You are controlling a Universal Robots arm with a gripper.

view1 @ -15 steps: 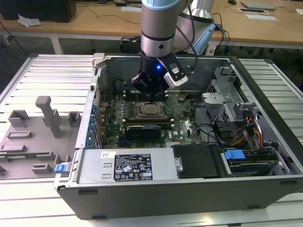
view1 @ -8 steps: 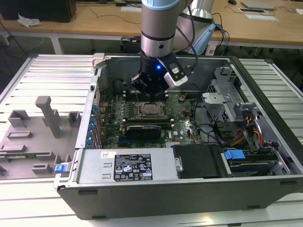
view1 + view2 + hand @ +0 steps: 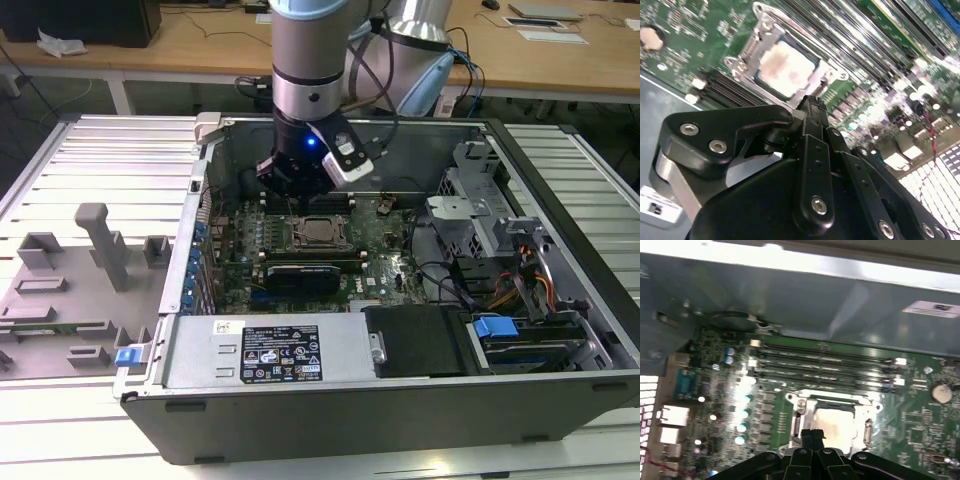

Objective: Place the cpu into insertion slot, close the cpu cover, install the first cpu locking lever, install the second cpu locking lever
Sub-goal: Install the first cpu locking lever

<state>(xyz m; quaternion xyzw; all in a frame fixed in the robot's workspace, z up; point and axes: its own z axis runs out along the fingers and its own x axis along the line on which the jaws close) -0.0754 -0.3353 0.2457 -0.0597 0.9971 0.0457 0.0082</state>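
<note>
a lab or workshop: open computer case (image 3: 400,420) on a slatted metal bench (image 3: 110,160), grey jig blocks (image 3: 100,245) beside it, wooden desks (image 3: 200,45) behind.

Light wooden desks (image 3: 200,45) stand behind a ribbed grey metal worktable (image 3: 90,150) under even lighting.

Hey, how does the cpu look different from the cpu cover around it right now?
The cpu is a solid silver-grey square, while the cpu cover is an open metal frame with a large window. The cpu sits inside and shows through that window. The cpu cover rings it and is slightly larger. Both are square, metallic and lie flat.
</note>
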